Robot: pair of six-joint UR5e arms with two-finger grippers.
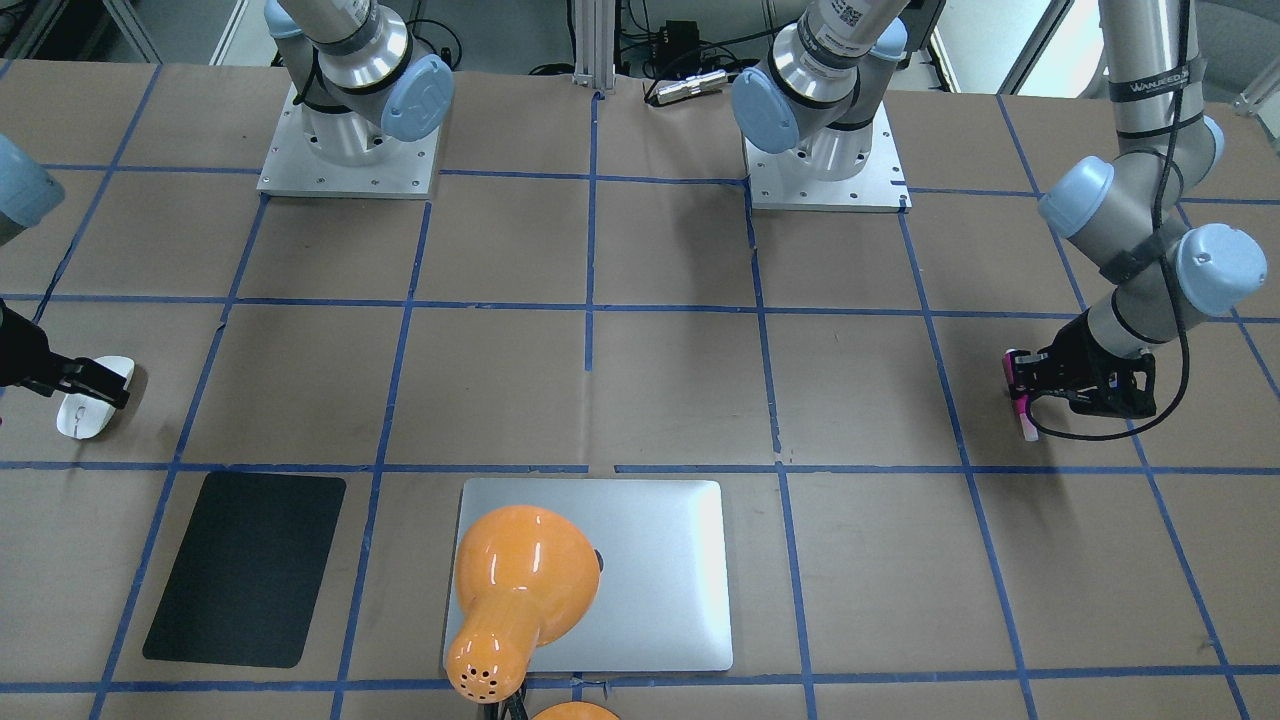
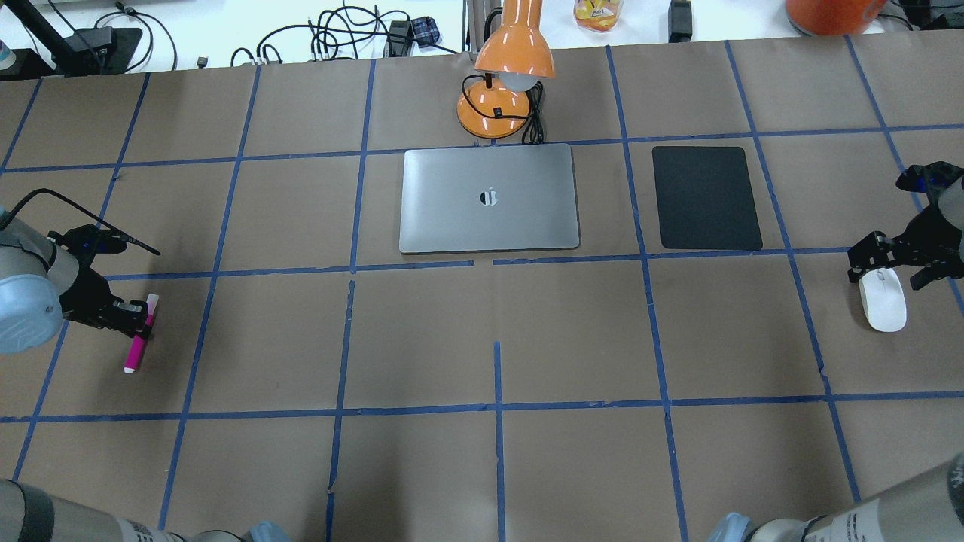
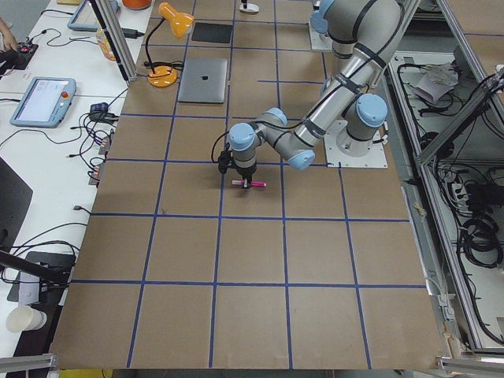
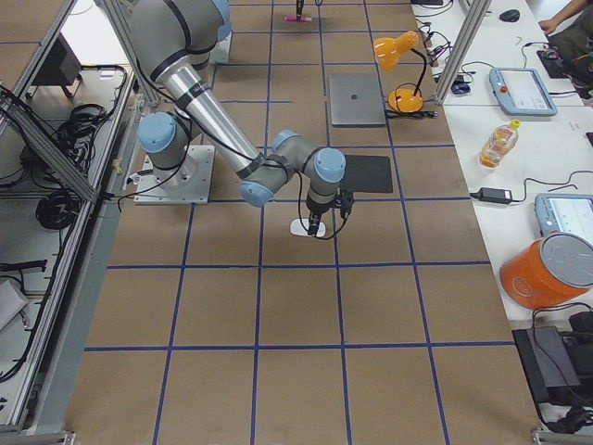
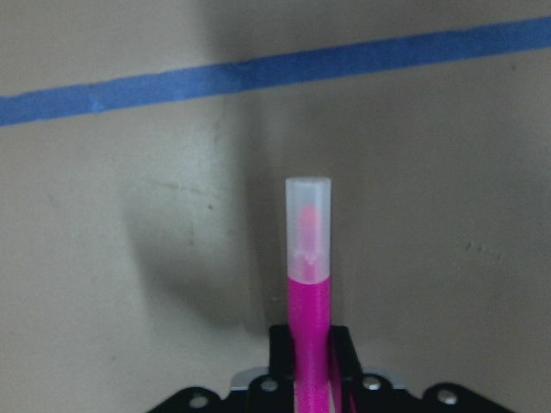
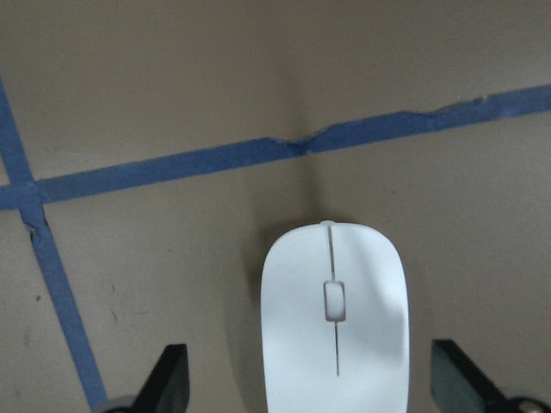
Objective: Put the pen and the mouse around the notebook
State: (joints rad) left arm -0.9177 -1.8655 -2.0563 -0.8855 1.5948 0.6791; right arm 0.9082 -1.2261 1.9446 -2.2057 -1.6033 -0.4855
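Note:
The magenta pen [image 2: 138,342] with its pale cap lies far out on the left of the table, and my left gripper [image 2: 140,318] is shut on its middle. The left wrist view has the pen [image 5: 308,284] sticking out from between the closed fingers, cap end forward. On the far right lies the white mouse [image 2: 883,299]. My right gripper [image 2: 886,272] stands open over its rear end, and in the right wrist view a finger [image 6: 168,383] shows on each side of the mouse [image 6: 334,310] without touching it. The silver notebook [image 2: 489,226] lies shut at the table's far middle.
A black mat [image 2: 706,197] lies right of the notebook. An orange desk lamp [image 2: 512,60] stands just behind the notebook, and in the front-facing view its shade [image 1: 520,575] covers part of the lid. Blue tape lines grid the brown table.

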